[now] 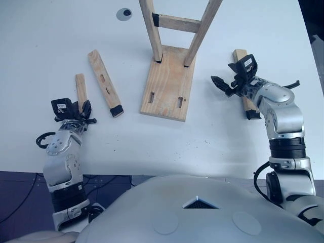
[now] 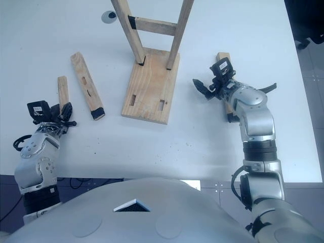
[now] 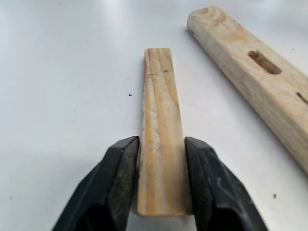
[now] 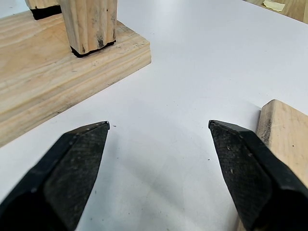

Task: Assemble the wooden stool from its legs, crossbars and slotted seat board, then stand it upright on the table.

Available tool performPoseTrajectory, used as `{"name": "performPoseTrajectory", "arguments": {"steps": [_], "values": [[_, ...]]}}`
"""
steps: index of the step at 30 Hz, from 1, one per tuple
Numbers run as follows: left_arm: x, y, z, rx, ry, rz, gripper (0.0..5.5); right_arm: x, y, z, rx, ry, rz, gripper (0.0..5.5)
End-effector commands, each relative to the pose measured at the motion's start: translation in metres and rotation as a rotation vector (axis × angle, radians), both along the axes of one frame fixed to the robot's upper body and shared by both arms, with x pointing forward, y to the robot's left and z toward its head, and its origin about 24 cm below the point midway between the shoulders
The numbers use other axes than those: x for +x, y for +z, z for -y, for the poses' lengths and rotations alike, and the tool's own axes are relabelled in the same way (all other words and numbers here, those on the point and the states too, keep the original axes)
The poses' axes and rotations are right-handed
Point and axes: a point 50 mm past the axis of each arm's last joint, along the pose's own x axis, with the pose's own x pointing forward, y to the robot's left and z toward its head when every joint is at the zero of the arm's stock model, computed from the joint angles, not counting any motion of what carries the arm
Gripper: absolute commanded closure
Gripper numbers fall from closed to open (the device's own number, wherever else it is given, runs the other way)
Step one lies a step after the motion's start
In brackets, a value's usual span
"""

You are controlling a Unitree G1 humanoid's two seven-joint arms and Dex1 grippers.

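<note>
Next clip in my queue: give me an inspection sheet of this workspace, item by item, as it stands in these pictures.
Surface: white table, with parts spread across it.
Job's things: the seat board lies flat. Two legs stand in its far slots, joined by a crossbar; its two near slots are empty. A loose leg lies to its left, another leg to its right, and a short crossbar farther left.
Clutter: a grey round disc lies far back.
Grippers: the left gripper has its fingers against both sides of the short crossbar. The right gripper is open over bare table.
Cables: a black loop at the left wrist, and a cable by the right arm.
Surroundings: dark floor below the table's near edge.
</note>
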Motion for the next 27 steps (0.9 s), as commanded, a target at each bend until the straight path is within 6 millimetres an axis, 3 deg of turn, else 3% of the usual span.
{"name": "performPoseTrajectory", "arguments": {"steps": [1, 3, 6, 8, 9, 11, 14, 16, 23, 27], "values": [[-0.016, -0.02, 0.002, -0.042, 0.03, -0.13, 4.26, 0.004, 0.005, -0.002, 0.006, 0.007, 0.017, 1.69], [0.0, -0.006, -0.008, 0.007, 0.052, -0.012, 4.26, 0.006, 0.007, -0.002, 0.01, 0.001, 0.029, 1.69], [0.058, 0.069, -0.028, 0.103, 0.028, 0.436, 4.26, 0.018, 0.023, 0.002, 0.088, -0.073, 0.125, 1.69], [0.097, 0.151, 0.003, 0.166, -0.254, 0.865, 4.26, 0.032, 0.071, -0.001, 0.57, -0.172, 0.27, 1.69], [0.105, 0.179, 0.023, 0.174, -0.392, 1.007, 4.26, 0.03, 0.099, -0.007, 0.85, -0.106, 0.307, 1.69], [0.113, 0.205, 0.06, 0.117, -0.621, 1.144, 4.26, 0.014, 0.142, -0.025, 1.165, 0.161, 0.315, 1.69], [0.105, 0.192, 0.119, -0.146, -0.991, 1.053, 4.26, -0.001, 0.173, -0.044, 1.344, 0.401, 0.26, 1.69], [0.094, 0.182, 0.139, -0.222, -1.116, 1.006, 4.26, 0.0, 0.179, -0.052, 1.387, 0.411, 0.212, 1.69], [0.082, 0.165, 0.162, -0.264, -1.269, 0.924, 4.26, 0.002, 0.172, -0.081, 1.406, 0.389, 0.046, 1.69], [0.083, 0.163, 0.162, -0.274, -1.239, 0.912, 4.26, -0.001, 0.171, -0.084, 1.407, 0.39, 0.024, 2.4]]}}
